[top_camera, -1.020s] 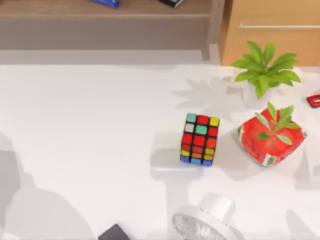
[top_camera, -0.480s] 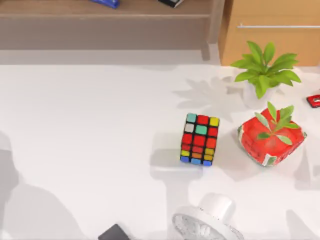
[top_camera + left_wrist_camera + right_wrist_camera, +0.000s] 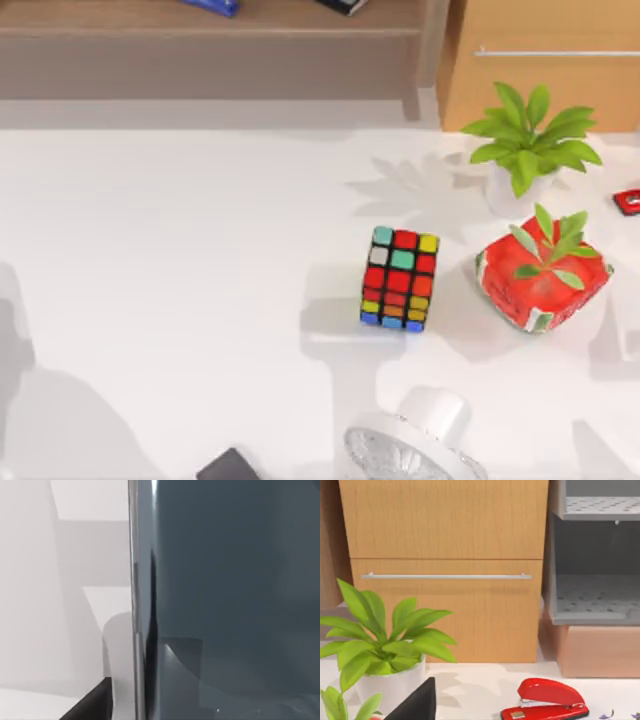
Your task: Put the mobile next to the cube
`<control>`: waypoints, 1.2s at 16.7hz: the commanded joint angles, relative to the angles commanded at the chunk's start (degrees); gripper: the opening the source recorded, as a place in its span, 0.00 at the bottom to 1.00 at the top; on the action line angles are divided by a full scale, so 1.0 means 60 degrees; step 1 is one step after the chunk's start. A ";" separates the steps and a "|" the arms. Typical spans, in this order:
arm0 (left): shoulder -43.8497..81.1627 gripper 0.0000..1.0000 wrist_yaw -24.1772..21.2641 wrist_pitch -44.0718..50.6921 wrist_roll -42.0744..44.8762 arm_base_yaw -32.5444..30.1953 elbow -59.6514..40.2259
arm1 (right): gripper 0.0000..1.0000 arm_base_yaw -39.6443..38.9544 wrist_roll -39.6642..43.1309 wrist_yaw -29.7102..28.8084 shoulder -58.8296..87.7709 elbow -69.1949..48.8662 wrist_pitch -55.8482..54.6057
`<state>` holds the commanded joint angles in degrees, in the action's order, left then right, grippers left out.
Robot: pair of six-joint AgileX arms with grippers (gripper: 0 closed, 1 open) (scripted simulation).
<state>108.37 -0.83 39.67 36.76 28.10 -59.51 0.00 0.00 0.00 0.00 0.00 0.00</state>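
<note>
Cube (image 3: 400, 279) mid-table; mobile (image 3: 230, 595) edge-on.

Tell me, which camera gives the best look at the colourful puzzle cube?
The top view: the cube stands in full sight on the white table, left of the red planter. The left wrist view looks at a dark glossy surface, the right wrist view at a cabinet, plant and stapler.

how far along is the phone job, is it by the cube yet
Not yet. The cube stands alone on the table, with no phone beside it. In the left wrist view the phone sits very close to the camera, so it looks held up by that arm. Left: carry it over and set it down beside the cube.
</note>
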 joint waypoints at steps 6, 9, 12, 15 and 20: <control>0.0000 0.47 0.0000 0.0000 0.0000 0.0000 0.0000 | 1.00 0.0000 0.0000 0.0000 0.0000 0.0000 0.0000; 0.0000 0.25 0.0000 0.0000 0.0000 0.0000 0.0000 | 1.00 0.0000 0.0000 0.0000 0.0000 0.0000 0.0000; 0.0000 0.02 0.0000 0.0000 0.0000 0.0000 0.0000 | 1.00 0.0000 0.0000 0.0000 0.0000 0.0000 0.0000; 0.0000 0.00 0.0000 0.0000 0.0000 0.0000 0.0000 | 1.00 0.0000 0.0000 0.0000 0.0000 0.0000 0.0000; 0.0000 0.00 0.0000 0.0000 0.0000 0.0000 0.0000 | 1.00 0.0000 0.0000 0.0000 0.0000 0.0000 0.0000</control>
<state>108.37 -0.83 39.67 36.76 28.10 -59.51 0.00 0.00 0.00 0.00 0.00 0.00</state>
